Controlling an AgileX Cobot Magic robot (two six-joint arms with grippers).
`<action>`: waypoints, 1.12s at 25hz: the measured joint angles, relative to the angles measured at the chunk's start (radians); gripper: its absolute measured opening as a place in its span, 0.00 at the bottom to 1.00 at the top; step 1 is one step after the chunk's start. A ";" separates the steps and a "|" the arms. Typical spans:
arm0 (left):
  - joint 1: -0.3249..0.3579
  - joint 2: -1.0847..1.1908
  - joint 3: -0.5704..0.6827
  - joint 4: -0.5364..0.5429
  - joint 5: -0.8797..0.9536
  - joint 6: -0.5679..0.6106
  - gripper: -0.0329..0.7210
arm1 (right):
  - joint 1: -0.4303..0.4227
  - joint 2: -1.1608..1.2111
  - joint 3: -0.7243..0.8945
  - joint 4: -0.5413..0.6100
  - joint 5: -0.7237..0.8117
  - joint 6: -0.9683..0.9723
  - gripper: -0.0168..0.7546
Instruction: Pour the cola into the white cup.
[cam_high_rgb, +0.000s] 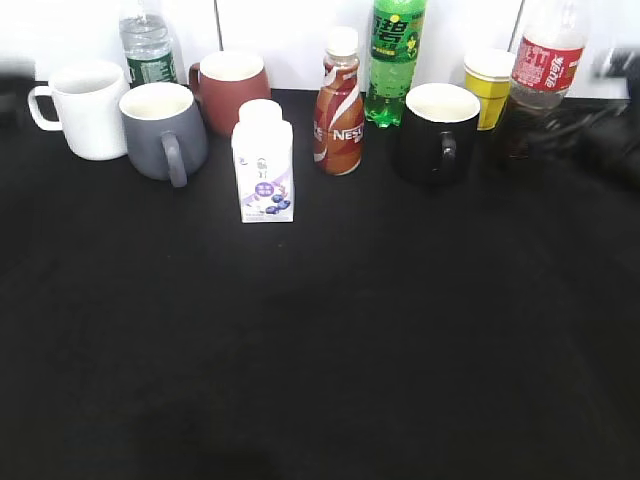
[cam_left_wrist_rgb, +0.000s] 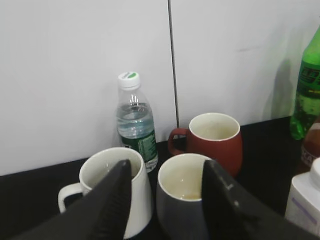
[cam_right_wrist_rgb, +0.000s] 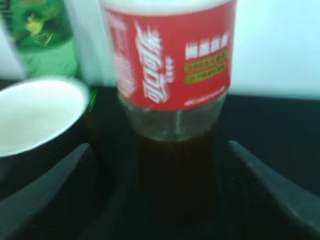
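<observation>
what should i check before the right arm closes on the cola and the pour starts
1. Cola between the right gripper's fingers: ok, fingers open either side.
2. Cola upright: ok.
3. Cap on or off: cannot tell, top out of view.
4. White cup upright and empty: ok.
5. Left gripper open near the white cup and grey mug: ok, holding nothing.
6. Black mug close beside the cola: not ok, may get bumped.

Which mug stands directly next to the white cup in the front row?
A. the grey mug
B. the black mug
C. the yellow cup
A: in the exterior view the grey mug stands right beside the white cup at the left, far from the black mug.
</observation>
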 joint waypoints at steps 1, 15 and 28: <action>0.000 0.000 0.000 -0.017 0.115 -0.001 0.51 | 0.001 -0.082 0.001 -0.099 0.202 0.081 0.79; 0.000 -0.226 -0.250 -0.244 1.354 0.050 0.51 | 0.301 -0.851 -0.159 0.236 1.708 -0.149 0.78; 0.000 -1.043 0.029 -0.284 1.355 0.105 0.51 | 0.302 -1.499 0.164 0.136 1.843 -0.145 0.78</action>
